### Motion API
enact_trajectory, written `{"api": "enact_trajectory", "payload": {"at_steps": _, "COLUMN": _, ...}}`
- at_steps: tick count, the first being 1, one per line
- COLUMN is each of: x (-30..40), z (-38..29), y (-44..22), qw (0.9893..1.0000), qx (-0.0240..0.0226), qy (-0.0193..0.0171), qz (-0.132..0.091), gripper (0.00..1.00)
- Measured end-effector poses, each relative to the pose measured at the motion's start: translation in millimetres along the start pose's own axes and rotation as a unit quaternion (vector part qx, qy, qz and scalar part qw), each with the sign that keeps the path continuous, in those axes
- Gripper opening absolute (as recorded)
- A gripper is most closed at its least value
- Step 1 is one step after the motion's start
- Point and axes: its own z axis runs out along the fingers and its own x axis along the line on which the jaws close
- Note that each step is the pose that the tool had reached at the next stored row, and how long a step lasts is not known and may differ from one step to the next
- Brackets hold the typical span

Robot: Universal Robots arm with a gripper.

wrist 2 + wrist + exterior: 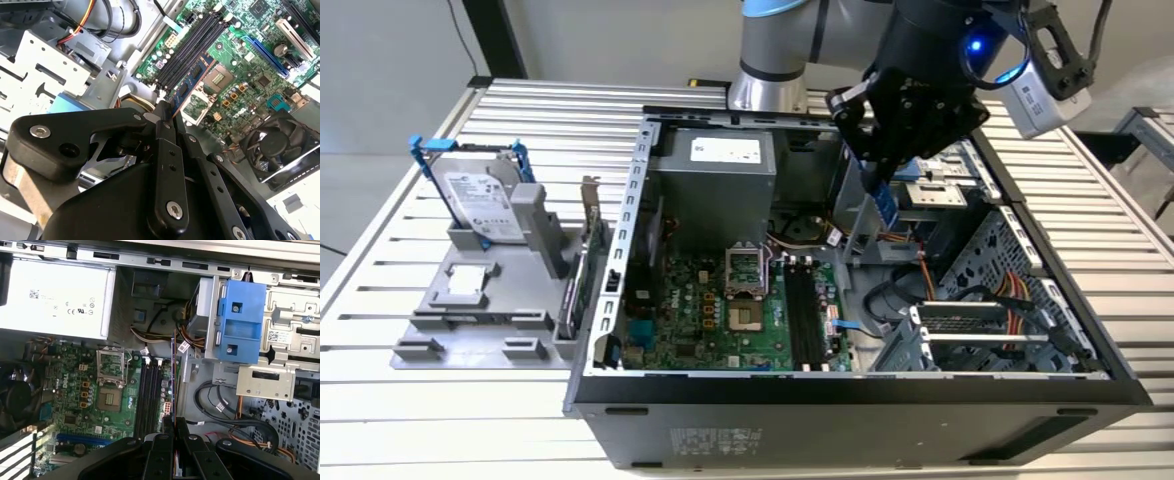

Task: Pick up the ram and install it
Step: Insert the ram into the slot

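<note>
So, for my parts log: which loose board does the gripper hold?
The ram, a thin narrow stick; the larger bracketed card stands outside the case.

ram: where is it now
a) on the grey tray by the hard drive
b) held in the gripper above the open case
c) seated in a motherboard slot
b: the ram is pinched in the gripper, above the motherboard and clear of the slots.

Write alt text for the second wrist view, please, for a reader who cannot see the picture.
The black gripper is shut on one end of the ram, a thin stick held above the green motherboard. The stick hangs near the black memory slots and the processor socket, not yet in a slot.
</note>
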Motion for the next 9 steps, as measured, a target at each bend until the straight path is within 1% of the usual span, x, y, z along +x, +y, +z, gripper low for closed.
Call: {"api": "enact_trajectory", "payload": {"at_steps": 9, "x": -3.1, "z": 2.2, "y": -1.1, "qw": 1.0000, "qx": 0.0001, "qy": 0.0000, "qz": 0.000, "gripper": 0.00}}
